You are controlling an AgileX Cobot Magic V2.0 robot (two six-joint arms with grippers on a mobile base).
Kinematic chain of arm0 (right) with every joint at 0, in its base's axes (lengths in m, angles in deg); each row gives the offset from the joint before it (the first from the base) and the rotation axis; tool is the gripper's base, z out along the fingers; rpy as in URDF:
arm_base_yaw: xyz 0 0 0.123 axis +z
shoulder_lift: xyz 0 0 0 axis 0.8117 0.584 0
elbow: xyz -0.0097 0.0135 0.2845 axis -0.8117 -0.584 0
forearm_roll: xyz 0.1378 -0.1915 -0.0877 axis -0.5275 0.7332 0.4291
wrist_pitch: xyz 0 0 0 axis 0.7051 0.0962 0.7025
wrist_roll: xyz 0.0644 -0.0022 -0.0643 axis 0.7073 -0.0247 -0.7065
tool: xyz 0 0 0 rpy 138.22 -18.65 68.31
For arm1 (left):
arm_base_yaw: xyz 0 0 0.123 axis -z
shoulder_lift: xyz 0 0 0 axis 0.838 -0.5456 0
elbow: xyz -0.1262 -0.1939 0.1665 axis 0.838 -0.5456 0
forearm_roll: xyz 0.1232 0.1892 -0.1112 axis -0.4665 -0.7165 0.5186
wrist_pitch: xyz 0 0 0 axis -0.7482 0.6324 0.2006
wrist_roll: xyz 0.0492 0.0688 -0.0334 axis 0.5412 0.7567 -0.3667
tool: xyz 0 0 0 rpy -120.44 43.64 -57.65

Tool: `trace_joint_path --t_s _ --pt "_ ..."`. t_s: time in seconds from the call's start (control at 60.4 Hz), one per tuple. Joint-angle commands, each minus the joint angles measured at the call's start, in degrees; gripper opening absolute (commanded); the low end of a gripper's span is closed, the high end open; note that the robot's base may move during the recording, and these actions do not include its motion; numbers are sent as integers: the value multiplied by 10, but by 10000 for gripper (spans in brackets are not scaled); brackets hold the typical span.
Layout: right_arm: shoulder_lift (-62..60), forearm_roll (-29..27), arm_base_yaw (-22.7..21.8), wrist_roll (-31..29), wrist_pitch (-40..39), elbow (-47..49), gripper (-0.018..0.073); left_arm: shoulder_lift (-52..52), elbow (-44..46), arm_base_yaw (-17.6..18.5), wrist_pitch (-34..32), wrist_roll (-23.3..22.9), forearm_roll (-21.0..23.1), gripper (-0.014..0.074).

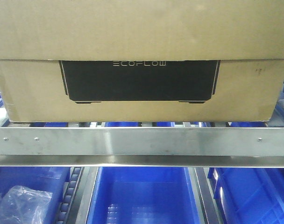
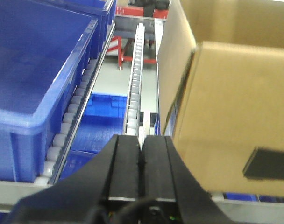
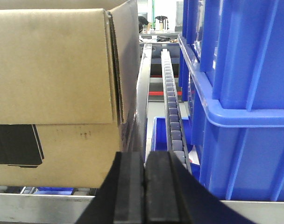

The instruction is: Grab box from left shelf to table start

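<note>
Large brown cardboard box with black "ECOFLOW" panel: sits on the metal shelf, just behind its silver front rail. Left gripper: fingers pressed together, empty, beside the box's left corner. Right gripper: likewise closed, empty, between the box and a blue plastic bin.

Shows matt brown cardboard, faintly fibrous and scuffed, on the box, broken by a smooth black printed panel. Gleams as brushed silver steel along the shelf's front rail, softly reflective and dotted with small metal screws, above glossy blue moulded plastic bins and a crinkled clear plastic bag. Looks like smooth pale plastic on the rollers, and matt black on the left gripper and right gripper.
</note>
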Motion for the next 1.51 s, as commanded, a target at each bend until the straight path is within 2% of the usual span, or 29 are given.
trace_joint_path --t_s 0.0,0.265,0.331,0.514,0.663,0.779,0.878,0.961,1.044,1.226,1.276,1.491 --pt "-2 -1 -5 -3 -51 -1 18 -57 58 4 -44 -3 1 -78" --pt "-2 -1 -5 -3 -51 -1 18 -206 171 4 -33 -3 10 -78" --pt "-2 -1 -5 -3 -51 -1 18 -237 206 8 -14 -4 -6 -78" --pt "-2 -1 -5 -3 -51 -1 18 -308 299 57 42 -12 -46 -78" --pt "-2 -1 -5 -3 -51 -1 18 -375 389 96 110 -82 -85 -78" --pt "-2 -1 -5 -3 -51 -1 18 -440 468 99 187 -154 -124 -78" --pt "-2 -1 -5 -3 -51 -1 18 -492 539 99 240 -159 -123 -76" --pt "-2 -1 -5 -3 -51 -1 18 -528 584 99 273 -154 -105 -66" --pt "-2 -1 -5 -3 -51 -1 18 -557 620 99 297 -152 -89 0" --pt "-2 -1 -5 -3 -51 -1 18 -596 653 99 316 -123 -52 276" --pt "-2 -1 -5 -3 -51 -1 18 -605 659 99 316 -123 -52 300" --pt "-2 -1 -5 -3 -51 -1 18 -645 700 99 335 -110 -54 301"
